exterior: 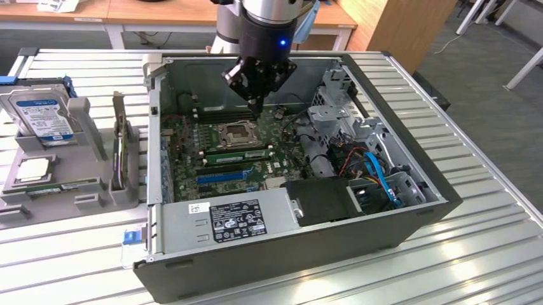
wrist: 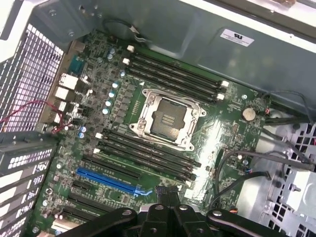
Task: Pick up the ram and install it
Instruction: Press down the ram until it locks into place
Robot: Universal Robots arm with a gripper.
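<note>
- My gripper (exterior: 257, 105) is clenched tight, fingers together with nothing between them, and hangs inside the open computer case (exterior: 407, 219) over the far part of the motherboard (exterior: 191, 136).
- In the wrist view my fingers (wrist: 165, 197) meet in a dark point above the board's near memory slots (wrist: 148, 153).
- Directly below me sits the CPU socket (exterior: 236, 133), its metal frame showing bare contacts (wrist: 169, 117) in the middle.
- One ram (exterior: 239, 154) stick lies seated in a slot just near of the socket, green with dark chips, in the exterior view.
- Further memory slots (exterior: 227, 114) run along the far side of the socket.
- A blue expansion slot (exterior: 225, 176) lies nearer still, parallel to the ram.
- The power supply (exterior: 229, 219) with its label fills the case's near side.
- To the exterior view's right, a drive cage (exterior: 335, 114) and a blue cable (exterior: 378, 175).
- Outside the case, on the exterior view's left, a grey holder (exterior: 85, 121) stands on the slatted table (exterior: 475, 267), carrying a hard drive (exterior: 38, 114) and a processor chip (exterior: 32, 168).
</note>
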